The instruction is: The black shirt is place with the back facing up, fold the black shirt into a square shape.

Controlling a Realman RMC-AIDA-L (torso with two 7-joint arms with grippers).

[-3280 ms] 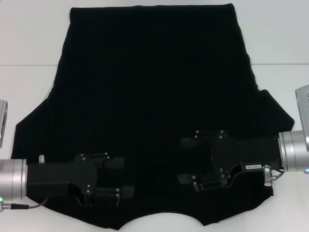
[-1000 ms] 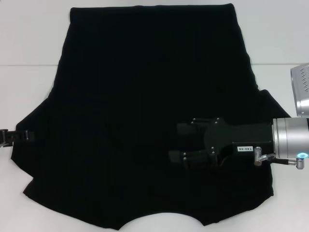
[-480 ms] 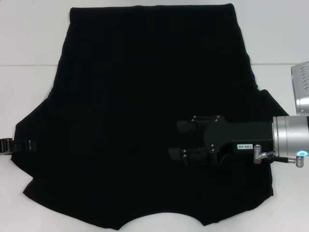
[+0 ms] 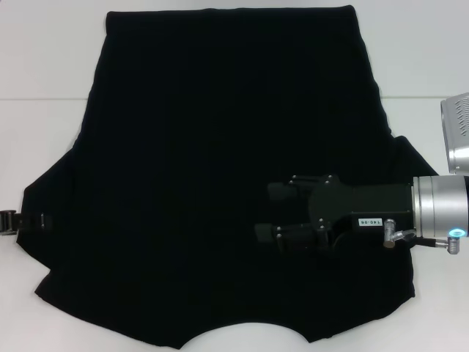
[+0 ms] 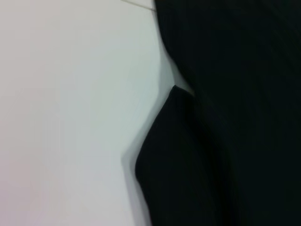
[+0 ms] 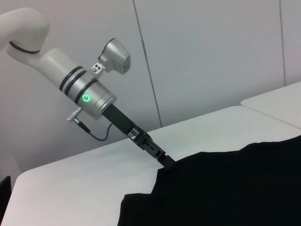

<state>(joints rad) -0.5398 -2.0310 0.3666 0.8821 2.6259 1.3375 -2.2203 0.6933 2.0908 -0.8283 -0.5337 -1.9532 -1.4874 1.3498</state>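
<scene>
White tabletop (image 4: 44, 66) under flat black shirt (image 4: 220, 147), left tool (image 4: 10, 220) at left sleeve edge, grip state impossible to tell, right tool (image 4: 272, 214) hovering over right half, fingers widely parted, holding nothing.

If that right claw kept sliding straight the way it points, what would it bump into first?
Probably nothing solid: the right claw points toward the robot's left, over the flat black fabric T-shirt. Farther on, the left claw sits at the sleeve edge, roughly in that line; height is unclear.
</scene>
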